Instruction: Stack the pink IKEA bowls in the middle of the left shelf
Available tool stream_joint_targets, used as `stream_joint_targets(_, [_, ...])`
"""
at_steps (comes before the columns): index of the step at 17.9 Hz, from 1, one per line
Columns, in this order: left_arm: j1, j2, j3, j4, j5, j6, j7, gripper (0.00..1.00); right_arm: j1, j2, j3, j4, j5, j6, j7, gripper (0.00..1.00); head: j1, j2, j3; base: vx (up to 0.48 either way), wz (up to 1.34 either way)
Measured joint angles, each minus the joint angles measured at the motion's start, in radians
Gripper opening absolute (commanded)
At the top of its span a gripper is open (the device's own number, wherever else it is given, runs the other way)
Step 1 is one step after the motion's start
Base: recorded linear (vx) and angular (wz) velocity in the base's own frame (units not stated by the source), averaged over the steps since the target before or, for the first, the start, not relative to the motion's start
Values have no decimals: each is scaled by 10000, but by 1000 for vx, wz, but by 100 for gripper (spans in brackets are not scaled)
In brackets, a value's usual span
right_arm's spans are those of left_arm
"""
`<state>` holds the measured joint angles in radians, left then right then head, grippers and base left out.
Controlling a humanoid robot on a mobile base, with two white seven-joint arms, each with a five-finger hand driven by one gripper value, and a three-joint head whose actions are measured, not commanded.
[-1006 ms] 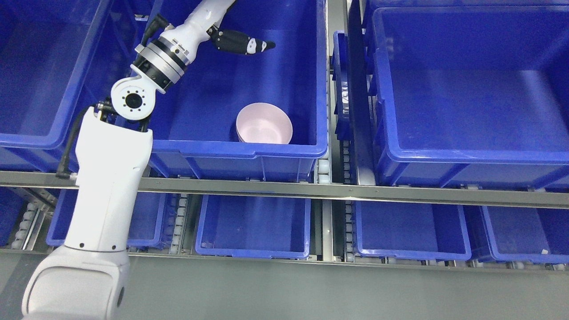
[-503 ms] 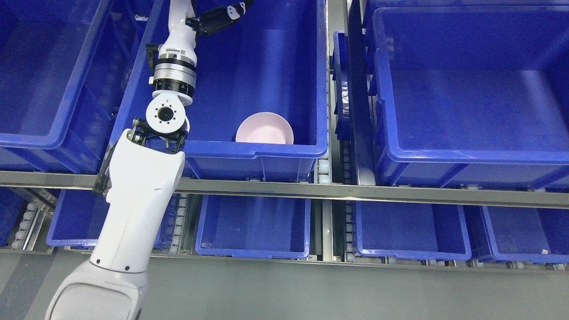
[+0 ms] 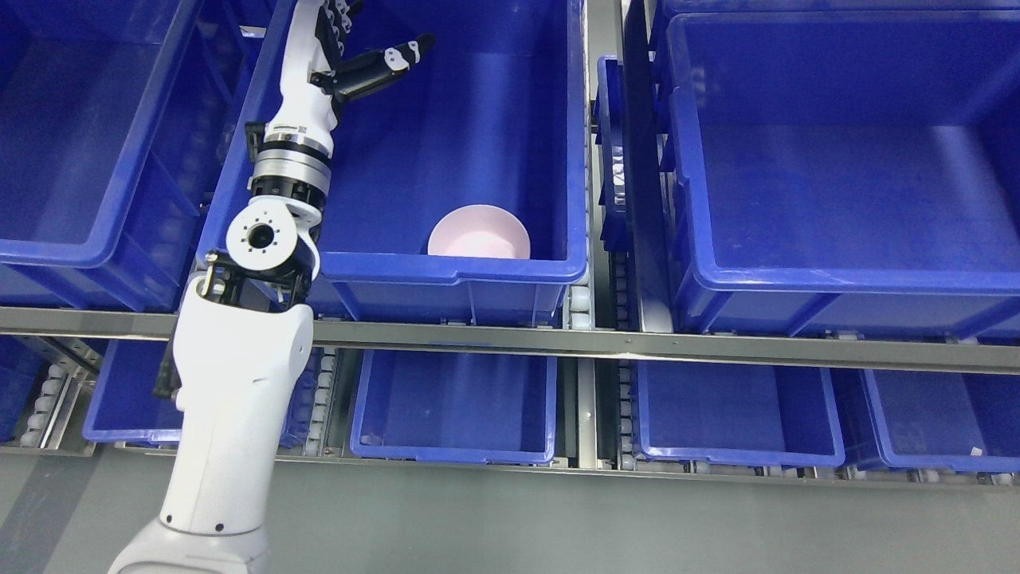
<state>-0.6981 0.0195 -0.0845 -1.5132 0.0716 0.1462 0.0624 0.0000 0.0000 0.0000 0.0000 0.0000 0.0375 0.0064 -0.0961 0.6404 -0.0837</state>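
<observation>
A pale pink bowl (image 3: 479, 233) sits upright in the near right part of the middle blue bin (image 3: 446, 269), partly hidden behind the bin's front wall. It looks like nested bowls, though I cannot tell how many. My left arm rises from the lower left to the bin's left wall, and my left hand (image 3: 362, 52) hangs high over the bin's far left corner. Its black fingers (image 3: 390, 59) are spread and hold nothing. The hand is well above and to the left of the bowl. My right arm is out of sight.
Large blue bins stand to the left (image 3: 80, 159) and right (image 3: 845, 167) on the same shelf. A metal shelf rail (image 3: 606, 343) runs across the front. Smaller blue bins (image 3: 454, 406) fill the level below. Grey floor lies at the bottom.
My left arm swung from leaning left to more upright, and the hand lifted off the bin's inside toward its far left corner, fingers now spread. The bowl stays put; the camera did not shift.
</observation>
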Motion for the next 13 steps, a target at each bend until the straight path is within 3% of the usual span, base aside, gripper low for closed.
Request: stream_joint_targets(13, [1021, 590, 1550, -1004, 109, 1029, -1684, 100, 0, 0, 0, 0, 0, -23, 0, 100, 0, 0, 0, 0, 0])
